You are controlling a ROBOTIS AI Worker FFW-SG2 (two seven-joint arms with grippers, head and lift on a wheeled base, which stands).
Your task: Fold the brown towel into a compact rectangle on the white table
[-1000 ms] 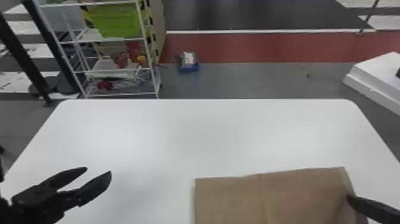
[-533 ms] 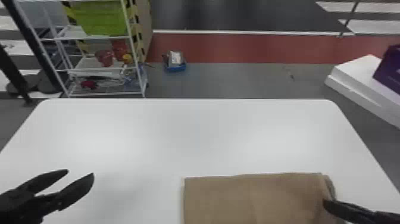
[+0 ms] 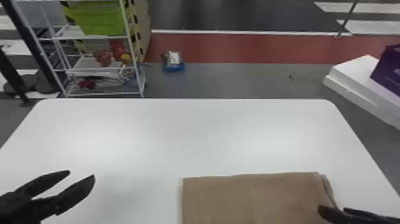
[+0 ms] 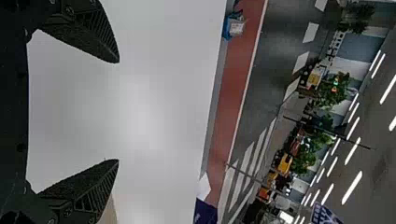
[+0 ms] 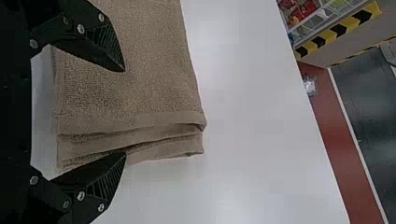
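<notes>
The brown towel (image 3: 250, 199) lies on the white bench (image 3: 190, 134), in the near part and to the right of the middle. It is already folded, and its visible shape is nearly a rectangle. In the right wrist view several layers are seen, one upon another, along the side which is near to one finger. These layers are a little wavy and their borders do not match exactly.

The right pincer (image 3: 331, 208) is at the right side of the towel. Its two fingers are spread wide apart: one is seen in front of the upper face of the towel, the other in front of the edge of the layers. They are not clamped on the cloth, but if they touch it, I cannot tell.

The left pincer (image 3: 82, 173) is above the left near part of the bench, well apart from the towel. Its fingers are also far from each other, with nothing held between.

Behind the bench, to the left, stands a white rack (image 3: 86, 63) with a green bin (image 3: 98, 18). A small blue object (image 3: 174, 67) lies on the floor (image 3: 223, 80). To the right, a purple box (image 3: 390, 71) is on a white block (image 3: 348, 74).
</notes>
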